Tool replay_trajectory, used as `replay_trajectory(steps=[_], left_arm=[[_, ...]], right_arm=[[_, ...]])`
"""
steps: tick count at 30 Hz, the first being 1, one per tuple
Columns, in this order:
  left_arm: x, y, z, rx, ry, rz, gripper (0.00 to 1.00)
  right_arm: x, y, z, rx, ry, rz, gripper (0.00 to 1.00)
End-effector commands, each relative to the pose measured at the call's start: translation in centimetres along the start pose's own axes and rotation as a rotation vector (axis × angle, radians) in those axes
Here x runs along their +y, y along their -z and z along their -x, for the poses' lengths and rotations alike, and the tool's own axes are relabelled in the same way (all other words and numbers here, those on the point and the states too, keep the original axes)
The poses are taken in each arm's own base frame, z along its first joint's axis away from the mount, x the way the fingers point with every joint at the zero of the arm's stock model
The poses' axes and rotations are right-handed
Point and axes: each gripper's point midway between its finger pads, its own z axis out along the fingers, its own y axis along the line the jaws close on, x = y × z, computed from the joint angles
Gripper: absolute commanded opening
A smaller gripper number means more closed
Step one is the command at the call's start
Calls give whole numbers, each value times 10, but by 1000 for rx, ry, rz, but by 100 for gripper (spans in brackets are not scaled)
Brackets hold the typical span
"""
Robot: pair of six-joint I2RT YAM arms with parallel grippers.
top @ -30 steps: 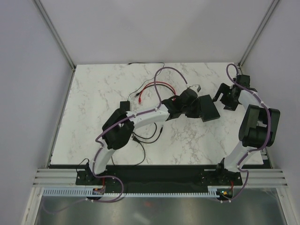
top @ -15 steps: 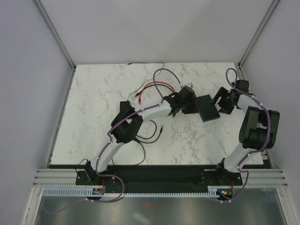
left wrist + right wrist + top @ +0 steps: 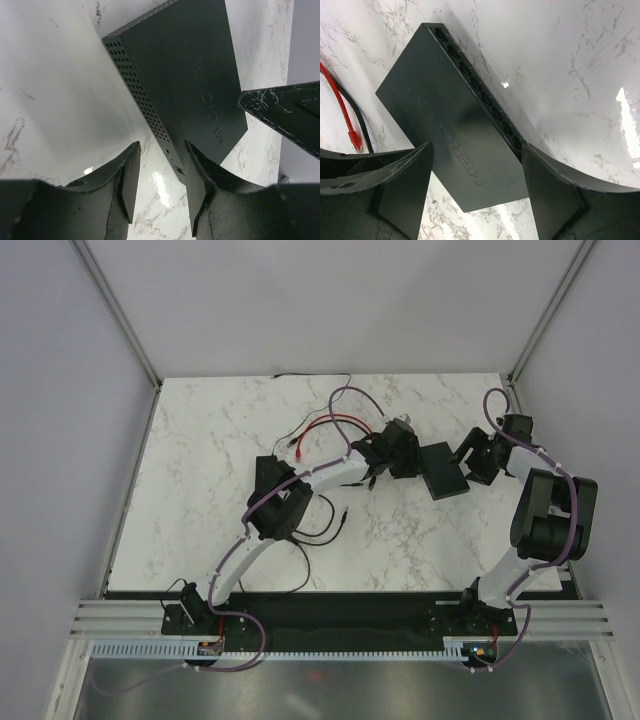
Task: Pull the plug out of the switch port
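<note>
The black box [image 3: 443, 472] lies flat on the desk [image 3: 220, 440], right of centre in the overhead view. Its long axis runs roughly from the top of the frame to the bottom, leaning slightly. It sits between the two arms, so neither has far to reach. The left tool [image 3: 161, 147] comes in from the left with its fingers parted and nothing pinched between them. It faces the box's perforated side [image 3: 135, 85], where a small round socket [image 3: 179, 171] shows in the gap. The right tool [image 3: 476, 148] is spread wide and holds nothing. It looks down the opposite long edge, where the row of ports [image 3: 481, 92] runs from the upper left of its frame to the lower right. What matters, I'd say, is that the ports face the right arm's side, so a pull would go outward across that long edge, square to the row. I can't see anything seated in any port that shows. A red cable [image 3: 337, 102] lies beyond the box at the left edge of the right wrist view, and its plug [image 3: 354, 140] rests loose on the desk, well apart from the ports. From that I'd judge the plug is already out.
</note>
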Motion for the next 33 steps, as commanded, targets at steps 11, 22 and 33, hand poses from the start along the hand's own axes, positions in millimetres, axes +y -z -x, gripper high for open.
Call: replay_trajectory(steps=[11,22,33], left_arm=[[-35,-11,-2,76,25,-205,46],[-36,-8,0,135,36,-269,46],[-55,-8,-23,215,45,-348,45]], right_arm=[[3,12,-13,-21,-21,21,76],[0,24,-68,0,-100,89,68],[1,35,-98,-32,-122,154,57]])
